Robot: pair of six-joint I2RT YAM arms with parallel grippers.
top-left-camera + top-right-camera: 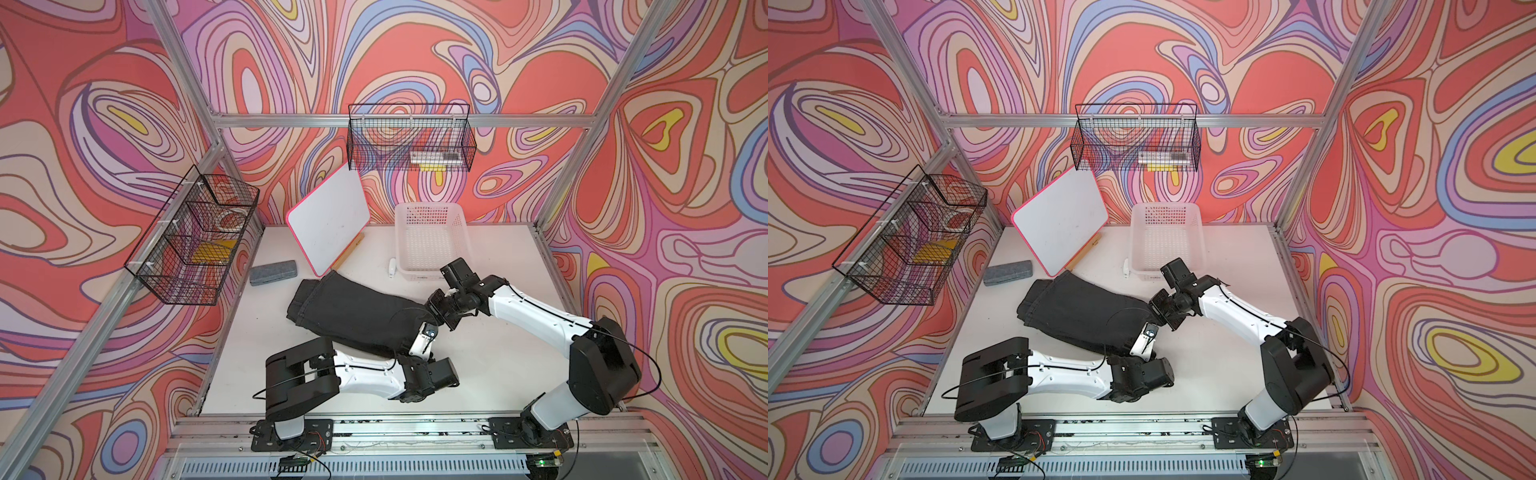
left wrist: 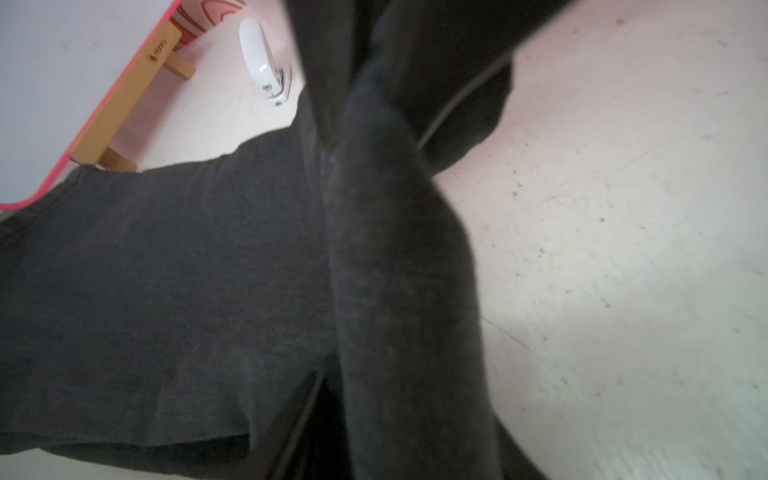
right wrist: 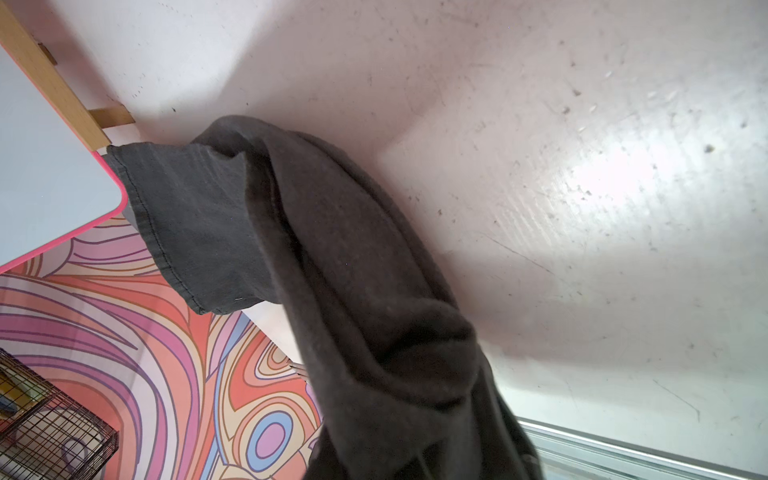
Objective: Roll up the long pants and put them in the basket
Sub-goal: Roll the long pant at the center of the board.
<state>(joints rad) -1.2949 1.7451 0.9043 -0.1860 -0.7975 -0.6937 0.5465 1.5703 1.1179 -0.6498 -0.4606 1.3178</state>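
Right hand (image 1: 437, 311) clamped on the near end of the pants (image 1: 349, 309), cloth bunched and raised off the bench (image 1: 478, 374). Left hand (image 1: 426, 335) just beside it at the same end; cloth hides where its fingers would meet, so grip cannot be told. Pants lie mid-bench as a folded band, hems by the whiteboard (image 1: 328, 224). Judgement: soft, fairly heavy denim, sags between holds, not slippery; grip both near corners for an even roll.
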